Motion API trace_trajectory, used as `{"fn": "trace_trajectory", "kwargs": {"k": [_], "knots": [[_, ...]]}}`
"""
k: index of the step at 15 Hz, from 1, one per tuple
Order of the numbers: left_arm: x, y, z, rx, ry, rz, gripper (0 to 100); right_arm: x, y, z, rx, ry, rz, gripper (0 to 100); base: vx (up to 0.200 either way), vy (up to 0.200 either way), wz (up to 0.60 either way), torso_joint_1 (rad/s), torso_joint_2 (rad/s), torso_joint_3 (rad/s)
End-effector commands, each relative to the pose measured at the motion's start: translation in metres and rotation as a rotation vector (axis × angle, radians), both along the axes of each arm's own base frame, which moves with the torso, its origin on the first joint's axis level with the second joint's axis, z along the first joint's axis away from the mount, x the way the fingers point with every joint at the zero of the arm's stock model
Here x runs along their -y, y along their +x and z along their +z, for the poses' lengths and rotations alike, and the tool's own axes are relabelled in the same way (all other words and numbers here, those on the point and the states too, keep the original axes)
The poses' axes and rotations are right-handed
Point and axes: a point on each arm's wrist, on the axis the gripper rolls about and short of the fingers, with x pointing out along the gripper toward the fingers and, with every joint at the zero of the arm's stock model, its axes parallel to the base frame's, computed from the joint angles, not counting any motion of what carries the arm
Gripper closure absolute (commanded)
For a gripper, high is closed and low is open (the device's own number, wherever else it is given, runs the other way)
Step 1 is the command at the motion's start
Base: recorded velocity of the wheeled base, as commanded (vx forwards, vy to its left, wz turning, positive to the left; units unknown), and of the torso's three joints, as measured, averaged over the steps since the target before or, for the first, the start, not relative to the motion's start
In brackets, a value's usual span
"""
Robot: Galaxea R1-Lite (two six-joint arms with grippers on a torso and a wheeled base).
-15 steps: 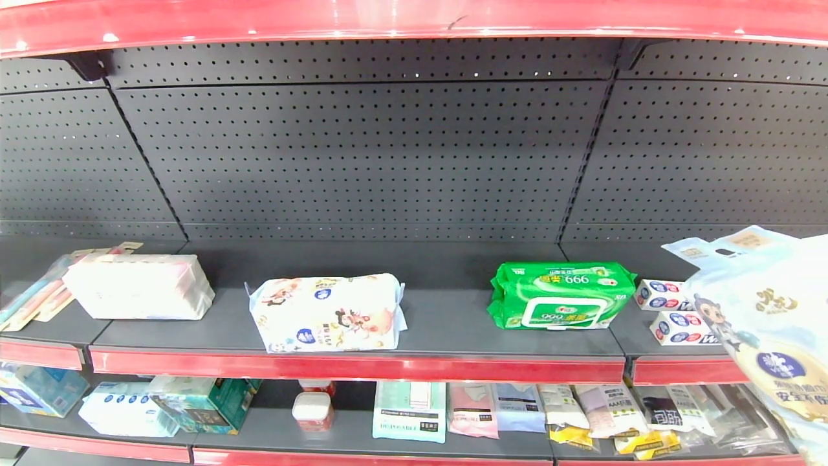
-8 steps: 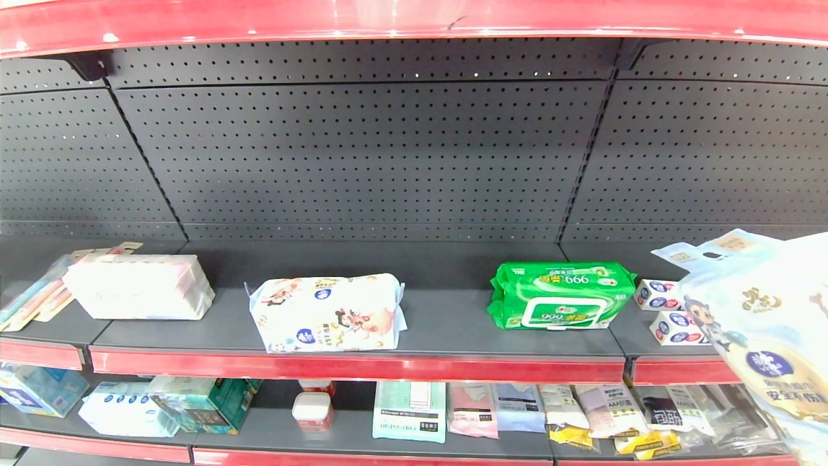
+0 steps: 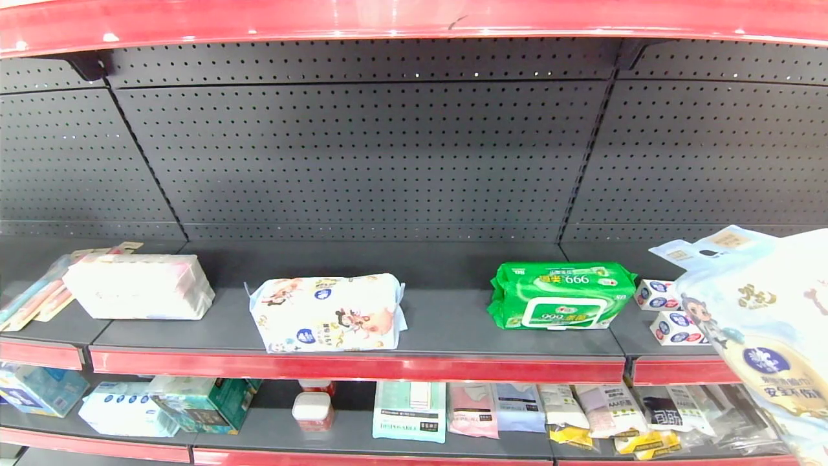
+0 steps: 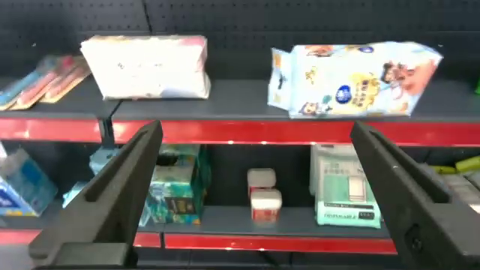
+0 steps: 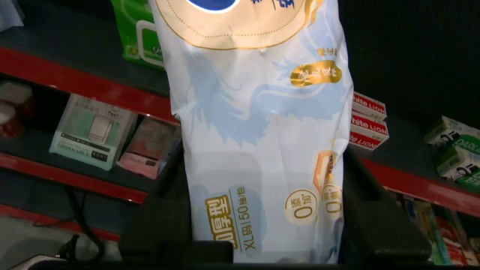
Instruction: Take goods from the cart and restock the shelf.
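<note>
While the right gripper (image 5: pixel 262 161) clamps the pale-blue pack (image 5: pixel 259 97) between both fingers, that pack hangs at the right end of the shelf (image 3: pixel 446 336), forward of the red front edge (image 3: pixel 356 367). Its left margin crosses in front of the small white boxes (image 3: pixel 666 314).

Left gripper (image 4: pixel 256 131): jaws spread wide, nothing between them, facing the shelf front.

Open room: a bare stretch lies between the cartoon-print pack (image 3: pixel 326 312) and the green wipes pack (image 3: pixel 561 294). A deep bare strip runs behind all goods to the pegboard back wall (image 3: pixel 362 149). The white-pink pack (image 3: pixel 139 286) sits near the left end. The upper red lip (image 3: pixel 414 19) bounds clearance overhead.
</note>
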Motion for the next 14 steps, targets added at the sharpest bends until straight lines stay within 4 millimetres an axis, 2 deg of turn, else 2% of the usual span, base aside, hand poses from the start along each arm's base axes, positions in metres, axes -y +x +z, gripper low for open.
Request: {"fn": "trace_trajectory", "kwargs": {"k": [1, 6, 14], "knots": [[-0.0001, 0.0018, -0.0055, -0.023, -0.003, 0.005, 0, 0.0, 0.0003, -0.0003, -0.003, -0.006, 0.001, 100, 0.0, 0.0, 0.0, 0.0, 0.0, 0.0], [-0.0001, 0.0018, -0.0055, -0.023, -0.003, 0.005, 0, -0.0001, 0.0011, 0.0069, 0.013, -0.015, 0.005, 100, 0.0, 0.0, 0.0, 0.0, 0.0, 0.0], [-0.0001, 0.0018, -0.0055, -0.023, -0.003, 0.005, 0, -0.0001, 0.004, 0.0068, -0.005, -0.014, 0.009, 100, 0.0, 0.0, 0.6, 0.006, 0.0, 0.002]]}}
